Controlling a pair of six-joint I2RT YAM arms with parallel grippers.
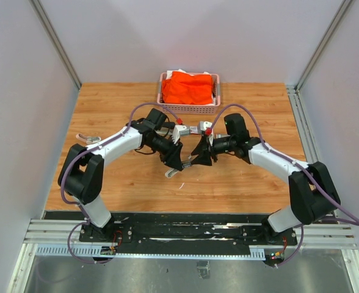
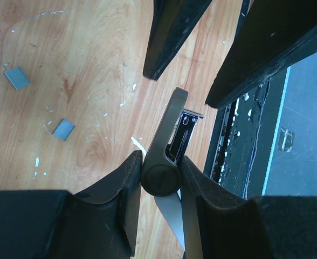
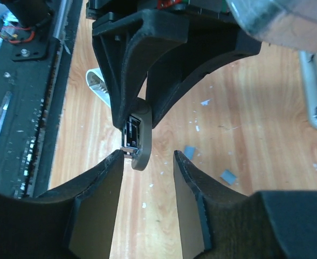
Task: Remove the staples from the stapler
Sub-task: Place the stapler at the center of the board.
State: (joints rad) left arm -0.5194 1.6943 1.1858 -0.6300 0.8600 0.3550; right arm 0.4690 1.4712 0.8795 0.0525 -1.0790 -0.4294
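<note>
The grey stapler (image 2: 166, 141) hangs above the wooden table, and my left gripper (image 2: 159, 162) is shut on its round hinge end. Its top arm is swung open and the metal magazine (image 3: 130, 132) shows inside. My right gripper (image 3: 147, 156) is open. The stapler's free end (image 3: 142, 154) sits between the fingertips, close to the left finger (image 3: 107, 172), with a gap to the right one. Short grey strips of staples (image 2: 16, 77) (image 3: 228, 175) and tiny bits lie loose on the wood below. From above, both grippers (image 1: 178, 160) (image 1: 198, 157) meet at mid-table.
A pink basket (image 1: 182, 109) holding orange cloth (image 1: 188, 87) stands at the table's back edge. A silvery tool (image 1: 89, 138) lies at the left, and another metal item (image 1: 192, 129) lies behind the grippers. The black base rail (image 1: 185, 229) runs along the near edge.
</note>
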